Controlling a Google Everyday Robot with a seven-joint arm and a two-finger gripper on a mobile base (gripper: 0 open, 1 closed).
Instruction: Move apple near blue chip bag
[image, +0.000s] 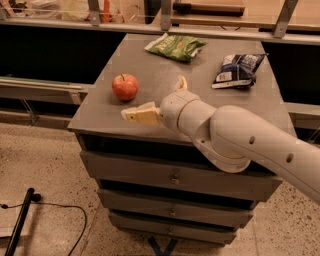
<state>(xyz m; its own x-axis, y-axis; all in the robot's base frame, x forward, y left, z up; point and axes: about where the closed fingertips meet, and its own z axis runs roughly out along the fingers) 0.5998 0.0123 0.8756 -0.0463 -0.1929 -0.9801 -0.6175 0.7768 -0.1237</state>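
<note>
The red-orange apple (125, 86) stands on the left part of the grey cabinet top (150, 65). The dark blue chip bag (237, 70) lies at the right rear of the top, far from the apple. My gripper (157, 99) hovers over the front middle of the top, just right of and a little in front of the apple. Its cream fingers are spread apart: one finger (140, 114) points left toward the front edge, the other (181, 83) points toward the back. It holds nothing. My white arm reaches in from the right.
A green chip bag (176, 46) lies at the back centre of the top. The cabinet has drawers (172, 175) below its front edge. A rail and shelf run behind it. A black cable (55, 207) and pole lie on the floor at left.
</note>
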